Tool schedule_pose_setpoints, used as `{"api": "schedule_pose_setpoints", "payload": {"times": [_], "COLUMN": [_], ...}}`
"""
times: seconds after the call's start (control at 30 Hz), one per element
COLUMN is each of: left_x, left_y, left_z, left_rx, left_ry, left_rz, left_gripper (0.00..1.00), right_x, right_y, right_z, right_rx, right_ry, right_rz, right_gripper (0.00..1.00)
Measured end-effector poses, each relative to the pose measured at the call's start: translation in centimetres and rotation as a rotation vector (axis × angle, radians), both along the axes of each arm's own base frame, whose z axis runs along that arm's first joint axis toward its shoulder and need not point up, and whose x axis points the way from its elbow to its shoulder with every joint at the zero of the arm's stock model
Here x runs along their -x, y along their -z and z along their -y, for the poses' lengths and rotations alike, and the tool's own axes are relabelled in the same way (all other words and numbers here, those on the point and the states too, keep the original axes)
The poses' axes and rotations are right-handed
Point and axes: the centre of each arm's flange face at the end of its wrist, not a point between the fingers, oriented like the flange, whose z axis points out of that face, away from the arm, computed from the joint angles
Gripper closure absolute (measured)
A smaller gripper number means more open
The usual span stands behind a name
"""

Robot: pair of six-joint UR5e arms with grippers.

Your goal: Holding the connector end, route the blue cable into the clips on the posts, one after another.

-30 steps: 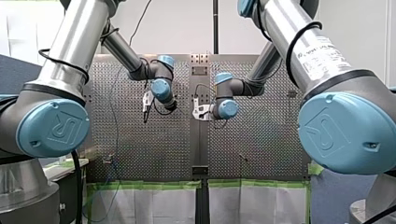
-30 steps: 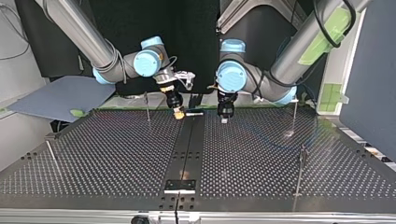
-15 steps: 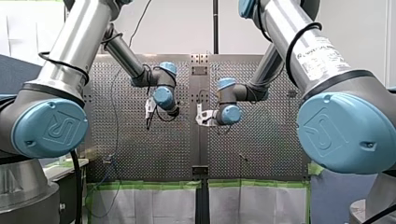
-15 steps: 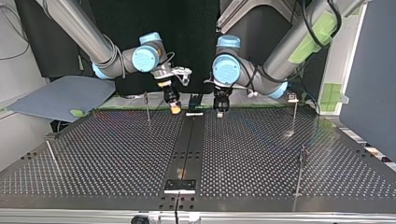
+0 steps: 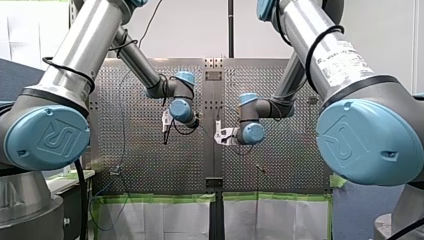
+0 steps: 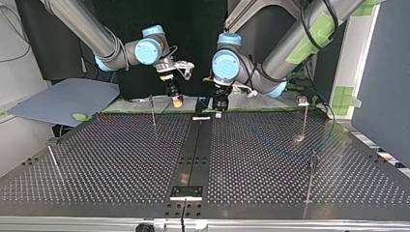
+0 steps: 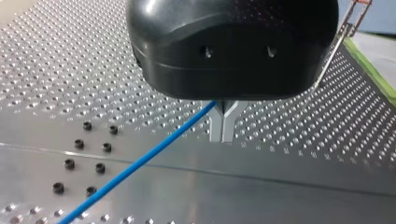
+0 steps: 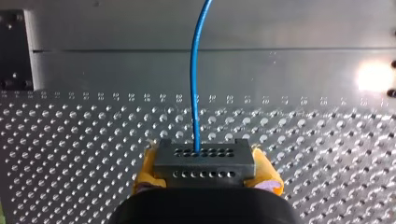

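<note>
In the right wrist view my right gripper (image 8: 205, 176) has its yellow pads (image 8: 148, 169) shut on a dark grey connector block (image 8: 204, 156). The blue cable (image 8: 195, 79) runs straight ahead out of the block. My left gripper (image 7: 223, 134) is black with metal fingers, shut on the blue cable (image 7: 140, 161), which slants away over the plate. In the top view both grippers hang over the table's far edge, my right gripper (image 6: 177, 101) at the left of the centre strip and my left gripper (image 6: 218, 112) at its right. In the front view my left gripper (image 5: 167, 134) and my right gripper (image 5: 220, 136) flank that strip.
Thin posts stand on the perforated table (image 6: 121, 159): one (image 6: 152, 110) near my right gripper, one (image 6: 305, 118) at the far right, one (image 6: 312, 176) at the near right, one (image 6: 52, 157) at the near left. A blue-grey sheet (image 6: 63, 99) lies off the table's left.
Both grippers have drawn back toward the top view's far edge and moved down. My left gripper slid left toward the centre strip; my right gripper moved a little left too.
</note>
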Motion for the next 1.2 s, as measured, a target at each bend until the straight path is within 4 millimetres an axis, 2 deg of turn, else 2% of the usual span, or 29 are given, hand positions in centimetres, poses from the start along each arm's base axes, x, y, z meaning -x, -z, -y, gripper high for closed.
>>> {"api": "schedule_pose_setpoints", "payload": {"times": [0.3, 0.67, 0.9, 1.03, 1.2], "left_x": [0.8, 1.8, 2.7, 3.3, 3.6], "left_y": [3.4, 8.5, 12.1, 14.1, 15.4], "left_z": [1.9, 4.0, 5.3, 6.1, 6.8], "left_rx": [-0.013, -0.006, -0.011, 0.011, 0.04], "left_ry": [0.035, 0.072, 0.111, 0.123, 0.127], "left_rz": [-0.023, -0.05, -0.074, -0.08, -0.071], "left_gripper": [1.0, 1.0, 1.0, 1.0, 1.0], "right_x": [1.8, 3.7, 4.2, 4.8, 5.8], "right_y": [1.8, 6.3, 7.6, 9.2, 10.7], "right_z": [-0.3, 0.0, 0.4, 0.4, 0.2], "right_rx": [-0.018, -0.041, -0.041, -0.055, -0.069], "right_ry": [0.027, 0.059, 0.069, 0.078, 0.09], "right_rz": [0.006, -0.005, -0.007, -0.02, -0.013], "right_gripper": [1.0, 1.0, 1.0, 1.0, 1.0]}}
